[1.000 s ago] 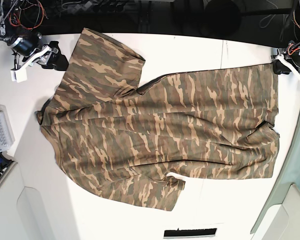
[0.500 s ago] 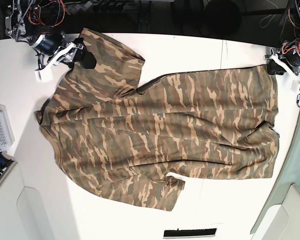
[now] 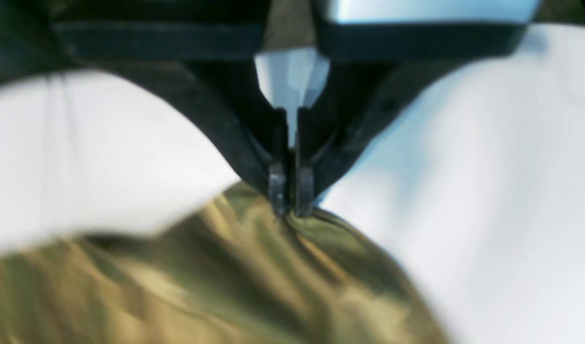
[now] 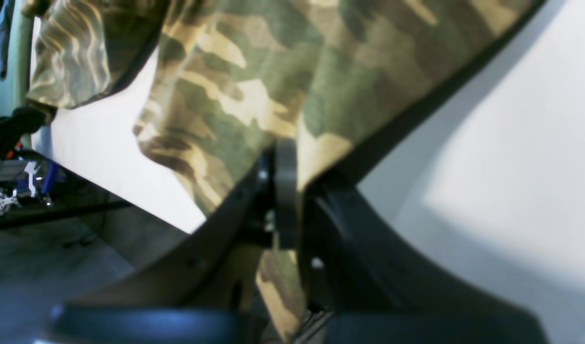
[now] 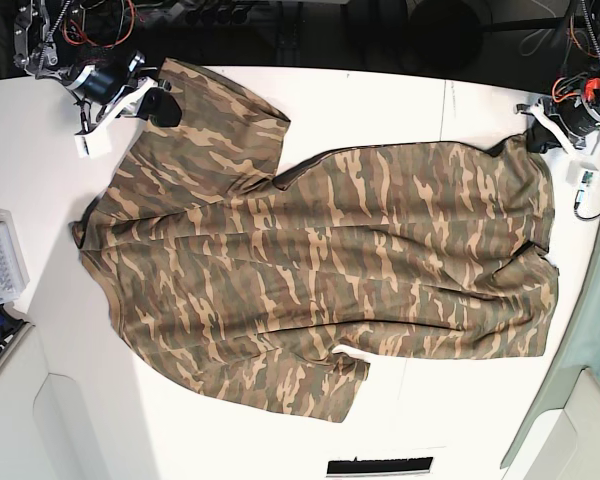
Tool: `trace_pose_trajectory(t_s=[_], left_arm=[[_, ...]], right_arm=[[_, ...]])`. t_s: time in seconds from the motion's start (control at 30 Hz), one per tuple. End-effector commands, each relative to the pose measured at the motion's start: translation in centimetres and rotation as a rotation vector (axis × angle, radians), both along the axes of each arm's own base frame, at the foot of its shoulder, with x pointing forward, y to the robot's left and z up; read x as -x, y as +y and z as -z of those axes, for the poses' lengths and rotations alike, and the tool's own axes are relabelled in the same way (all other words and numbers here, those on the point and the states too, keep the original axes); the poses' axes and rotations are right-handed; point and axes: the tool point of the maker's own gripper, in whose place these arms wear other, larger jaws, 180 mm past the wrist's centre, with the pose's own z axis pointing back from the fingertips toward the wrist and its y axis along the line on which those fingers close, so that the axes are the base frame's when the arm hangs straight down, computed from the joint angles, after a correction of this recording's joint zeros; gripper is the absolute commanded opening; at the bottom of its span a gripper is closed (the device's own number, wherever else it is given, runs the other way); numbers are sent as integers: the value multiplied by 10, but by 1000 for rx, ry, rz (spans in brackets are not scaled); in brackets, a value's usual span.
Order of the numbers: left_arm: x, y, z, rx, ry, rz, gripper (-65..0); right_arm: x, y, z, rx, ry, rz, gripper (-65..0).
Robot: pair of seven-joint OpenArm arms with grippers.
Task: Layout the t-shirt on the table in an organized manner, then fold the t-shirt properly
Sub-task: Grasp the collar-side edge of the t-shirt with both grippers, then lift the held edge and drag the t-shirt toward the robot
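The left hand (image 5: 536, 134) sits at the far hem corner of the t-shirt (image 5: 320, 260) with its jaws pinched shut on a small peak of the cloth, which the left wrist view shows bunched between the fingertips (image 3: 277, 186). The right hand (image 5: 160, 104) is over the far sleeve, closed on the sleeve's edge — in the right wrist view camouflage cloth passes between its dark fingers (image 4: 285, 191). The shirt lies spread flat on the white worktop (image 5: 400, 95), collar toward the right arm's side, hem toward the left arm's. The left wrist view is blurred, so the fabric's pattern there is hard to read; in the base view a clear plastic box (image 5: 0, 265) is cut off by the frame edge. A second ago both hands stood beside the shirt, apart from it — now each grips it.
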Motion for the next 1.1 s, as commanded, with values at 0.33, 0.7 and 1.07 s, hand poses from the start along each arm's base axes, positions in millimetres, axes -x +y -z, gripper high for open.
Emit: trace_pose_trajectory(t_s=[0.33,0.7,1.07], left_arm=[[-9,16,-91,-102,-227,38,-650],[16,45,-125,-172,-255,-14,-650],[1,46,-133,-164,-339,-44,-650]], right_arm=[[-8,-22,-80,117,-216,-32,-650],[21,-38,-134,141,-286,2,-650],[-26,-45,-162,212,-461,17,-650]])
